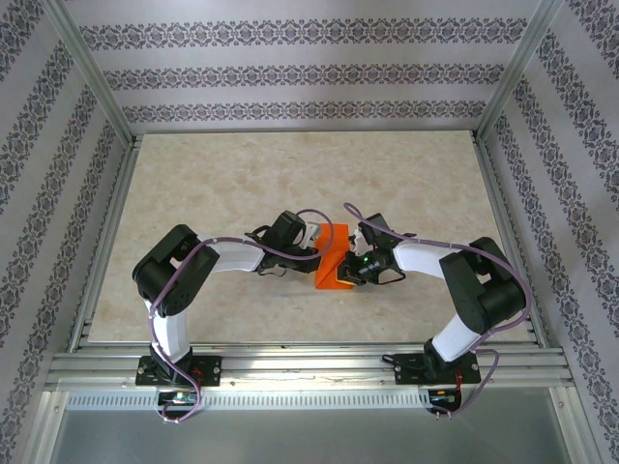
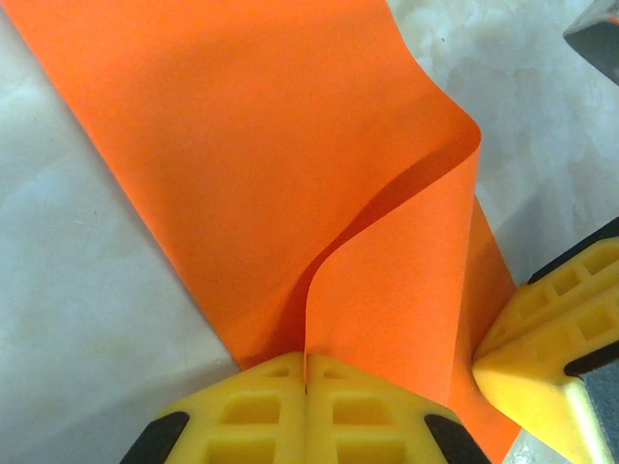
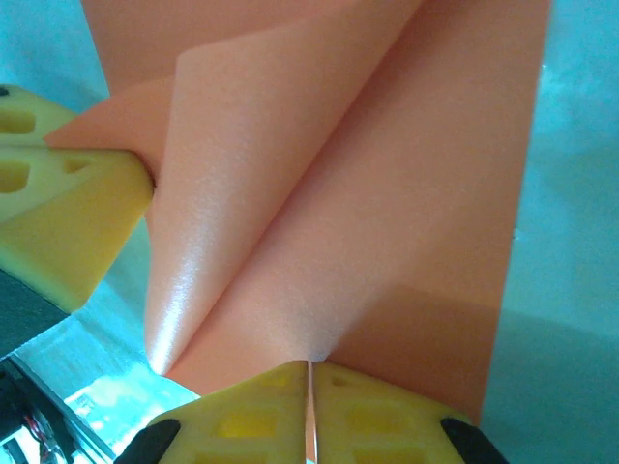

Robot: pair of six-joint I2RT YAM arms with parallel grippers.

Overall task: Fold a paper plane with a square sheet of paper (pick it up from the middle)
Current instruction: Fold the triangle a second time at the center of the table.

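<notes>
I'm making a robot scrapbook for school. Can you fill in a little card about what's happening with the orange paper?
sheet: orange, bent into a loose curl, no sharp crease
left tool: shut, pinching the sheet
right tool: shut on the sheet from the opposite side
table: pale marble pattern
plane: not made yet

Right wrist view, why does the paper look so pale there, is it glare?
Right wrist view: a bluish cast turns the table teal and washes the orange paper to salmon, with a glossy sheen on its raised fold. Left wrist view: the paper is saturated, with a shadow inside the curl. Top view: even light.
</notes>
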